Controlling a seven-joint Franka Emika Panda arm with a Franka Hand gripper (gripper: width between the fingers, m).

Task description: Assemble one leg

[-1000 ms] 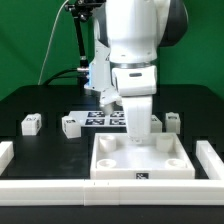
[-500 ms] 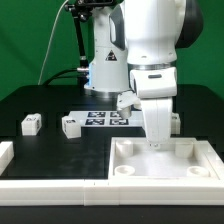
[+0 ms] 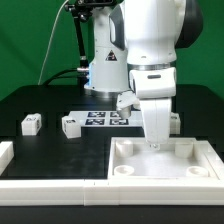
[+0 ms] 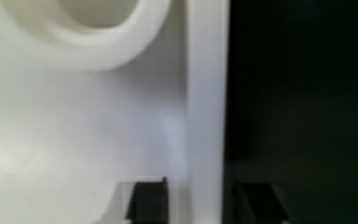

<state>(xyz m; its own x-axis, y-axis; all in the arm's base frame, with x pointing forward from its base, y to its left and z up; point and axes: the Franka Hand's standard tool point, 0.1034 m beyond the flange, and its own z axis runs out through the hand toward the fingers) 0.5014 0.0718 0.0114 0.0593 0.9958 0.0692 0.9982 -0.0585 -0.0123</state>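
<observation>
At right, far rim of tabletop (image 3: 130, 172) clamped between jaws of gripper (image 3: 154, 143). On table (image 3: 45, 100), leg (image 3: 31, 124) seen at left, well apart from gripper; second leg (image 3: 70, 125) seen just left of marker board (image 3: 103, 120).

**Fingertips astride the tabletop's rim**

The white tabletop (image 4: 69, 130) fills over half the blurred frame, with a round socket (image 4: 87, 25) in one corner. Its raised rim (image 4: 208, 100) borders the black table (image 4: 309, 110). The gripper (image 4: 201, 200) shows two dark fingertips (image 4: 146, 200), one on either side of the rim; contact is unclear.

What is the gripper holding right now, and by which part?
The tabletop, by its far rim wall: the gripper pinches it from both sides.
</observation>
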